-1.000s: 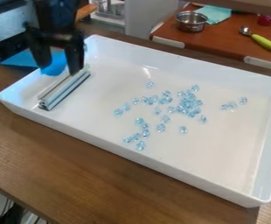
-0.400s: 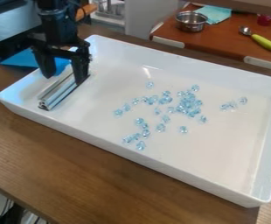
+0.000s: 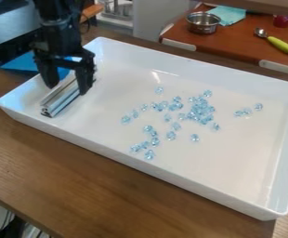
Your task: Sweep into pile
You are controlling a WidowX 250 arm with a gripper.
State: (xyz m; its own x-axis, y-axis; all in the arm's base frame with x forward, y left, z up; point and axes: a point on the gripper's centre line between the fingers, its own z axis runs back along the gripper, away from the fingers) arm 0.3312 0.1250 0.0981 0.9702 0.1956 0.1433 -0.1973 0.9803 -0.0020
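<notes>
Black robot arm (image 3: 55, 21) entering at the upper left, its forearm descending almost upright over the left end of the white tray (image 3: 233, 162). The gripper (image 3: 67, 89) points downward, its two fingers spread apart, one on either side of the metal bar (image 3: 61, 99); whether either finger touches the bar cannot be told. The bar lies slantwise on the tray floor, near the left wall. Pale blue beads (image 3: 199, 111) lie scattered across the middle of the tray, well apart from the gripper, most densely clustered right of centre
</notes>
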